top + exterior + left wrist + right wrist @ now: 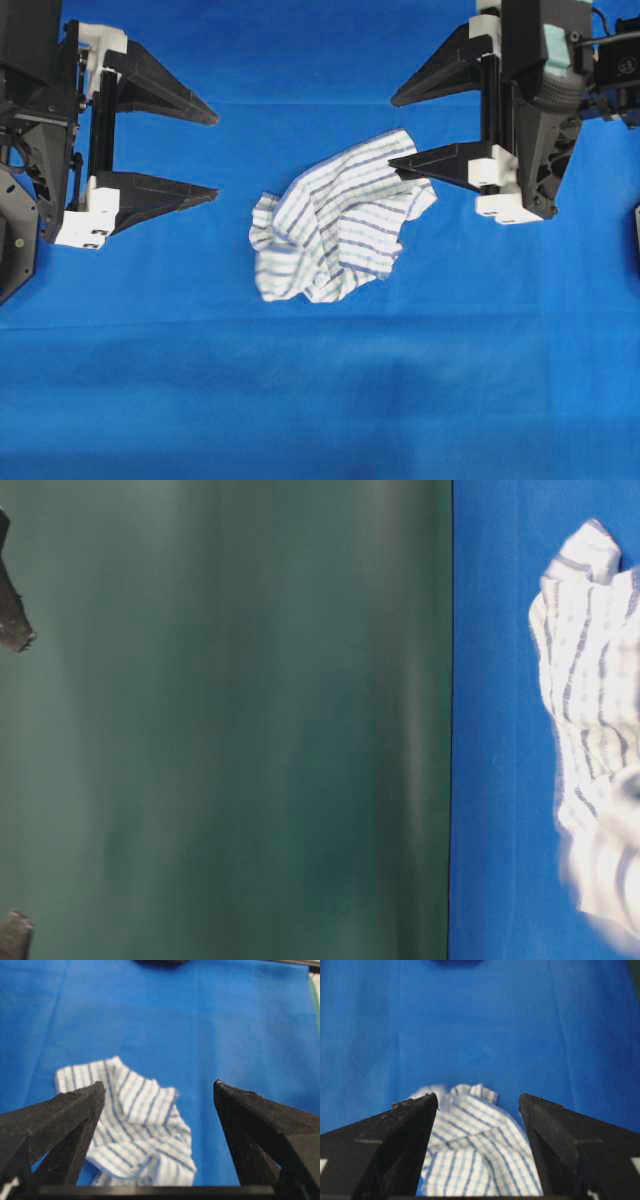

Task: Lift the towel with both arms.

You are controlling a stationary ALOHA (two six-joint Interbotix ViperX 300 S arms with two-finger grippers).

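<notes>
The small white cloth towel with thin blue stripes (340,218) lies crumpled on the blue-covered worktop (320,400). Both black end effectors, left (205,150) and right (400,130), stand spread and empty, flanking it for a two-sided grasp.

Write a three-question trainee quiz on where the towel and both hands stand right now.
1. True or false: the striped towel lies flat and fully spread on the blue cloth.
2. Which hand has a finger over the towel in the overhead view?
A. left hand
B. right hand
C. neither
3. Fill in: both hands are ____, holding nothing.

Key
1. False: it lies crumpled in a heap.
2. B: its lower finger overlaps the towel's edge; the left hand stands clear of it.
3. open
</notes>
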